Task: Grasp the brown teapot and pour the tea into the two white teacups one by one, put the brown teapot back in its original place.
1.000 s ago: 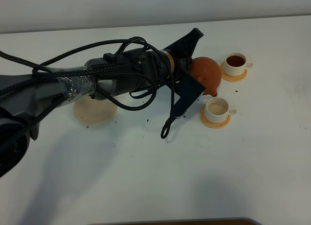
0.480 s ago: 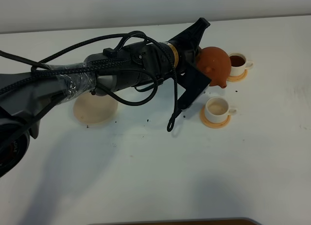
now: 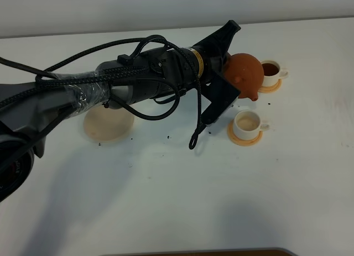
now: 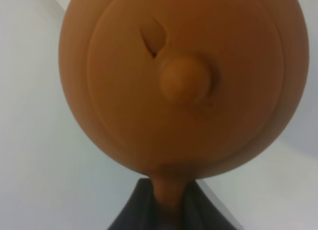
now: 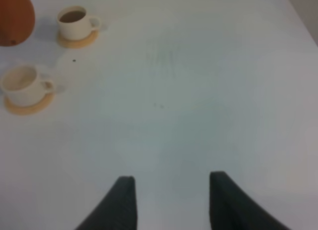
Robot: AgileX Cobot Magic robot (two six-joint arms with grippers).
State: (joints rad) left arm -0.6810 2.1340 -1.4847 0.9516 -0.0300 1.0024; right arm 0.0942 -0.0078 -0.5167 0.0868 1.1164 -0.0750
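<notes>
The brown teapot (image 3: 247,73) hangs tilted above the table, its spout pointing down between the two white teacups. My left gripper (image 3: 225,74) is shut on its loop handle, which shows pinched between the dark fingers (image 4: 141,212) below the knobbed lid (image 4: 186,82). The far teacup (image 3: 269,69) holds dark tea and sits on an orange-tan coaster right beside the teapot. The near teacup (image 3: 246,122) looks pale inside. The beige saucer (image 3: 108,124) lies bare at the left. My right gripper (image 5: 171,200) is open over bare table, away from both teacups (image 5: 74,20) (image 5: 22,83).
The left arm and its looped cables (image 3: 194,135) stretch across the table's middle from the left. Small dark specks (image 3: 168,136) dot the white tabletop near the saucer. A brown edge (image 3: 193,251) shows at the bottom of the exterior high view.
The teapot has moved up and to the right, away from over the near teacup toward the far one. Over the last half second it has barely shifted.
</notes>
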